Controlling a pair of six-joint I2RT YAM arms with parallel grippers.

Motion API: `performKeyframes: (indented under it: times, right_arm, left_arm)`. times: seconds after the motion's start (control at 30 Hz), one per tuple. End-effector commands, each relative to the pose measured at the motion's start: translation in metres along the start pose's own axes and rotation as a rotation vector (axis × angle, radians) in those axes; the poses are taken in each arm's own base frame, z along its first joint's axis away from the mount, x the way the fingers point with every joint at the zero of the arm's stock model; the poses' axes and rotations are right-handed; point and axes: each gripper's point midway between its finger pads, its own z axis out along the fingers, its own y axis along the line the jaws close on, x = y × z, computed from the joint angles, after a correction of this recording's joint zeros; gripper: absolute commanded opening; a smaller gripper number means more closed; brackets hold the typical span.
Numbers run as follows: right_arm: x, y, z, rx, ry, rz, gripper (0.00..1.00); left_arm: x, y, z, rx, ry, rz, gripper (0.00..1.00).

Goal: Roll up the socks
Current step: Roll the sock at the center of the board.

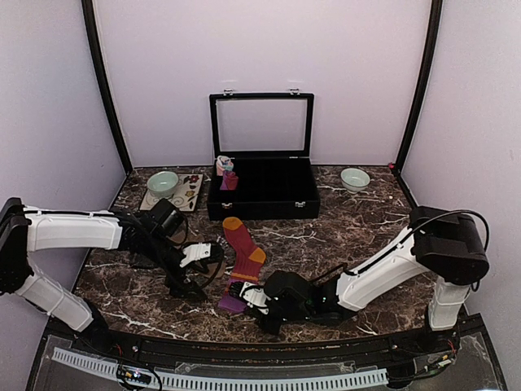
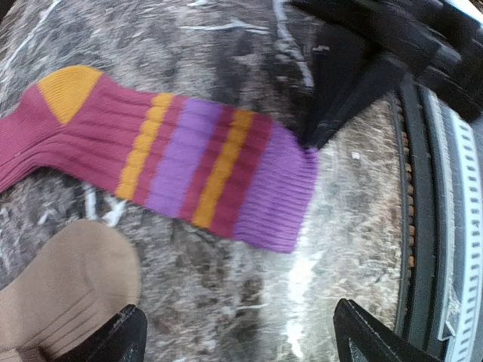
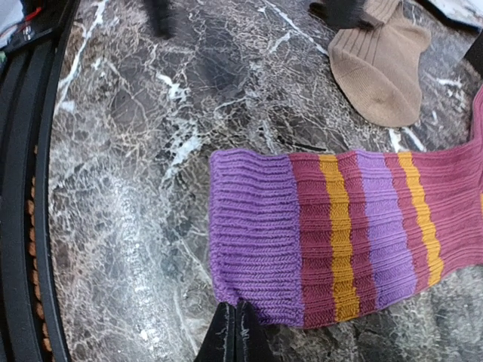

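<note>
Against the closed right hand [image 3: 236, 315], the striped sock's [image 3: 362, 234] cuff.

A maroon sock [image 2: 98, 139] lies flat across the dark marbled counter [image 2: 226, 302]. It has an orange patch at its upper left and a cuff banded in purple and orange. The right fingers [image 2: 343, 94], pressed together into one black wedge, nip the far corner of the purple cuff end. A tan sock [image 2: 64, 290] sits at lower left, just beside one of the left fingers [image 2: 121, 339], which stand wide apart. A black rail [image 2: 423, 226] edges the counter at right.
</note>
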Motion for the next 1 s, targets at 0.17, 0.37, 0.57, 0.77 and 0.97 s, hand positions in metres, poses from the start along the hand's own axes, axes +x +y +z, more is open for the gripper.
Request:
performKeyframes:
  times: [0.17, 0.37, 0.57, 0.77, 0.97]
  right_arm:
    - [0.023, -0.004, 0.000, -0.163, 0.068, 0.293, 0.00]
    - [0.027, -0.010, 0.001, -0.235, 0.082, 0.413, 0.00]
    - [0.031, -0.010, 0.006, -0.255, 0.130, 0.437, 0.00]
    - [0.032, -0.016, 0.005, -0.251, 0.150, 0.475, 0.00]
    - [0.036, -0.018, 0.003, -0.274, 0.156, 0.519, 0.00]
  left_arm:
    - [0.001, -0.033, 0.010, 0.074, -0.040, 0.137, 0.81]
    - [-0.001, -0.031, 0.023, 0.000, 0.008, 0.255, 0.74]
    - [-0.016, -0.021, 0.031, -0.045, -0.002, 0.323, 0.66]
    - [-0.021, -0.028, 0.041, -0.014, 0.010, 0.356, 0.55]
    - [-0.020, -0.029, 0.051, -0.005, 0.023, 0.396, 0.43]
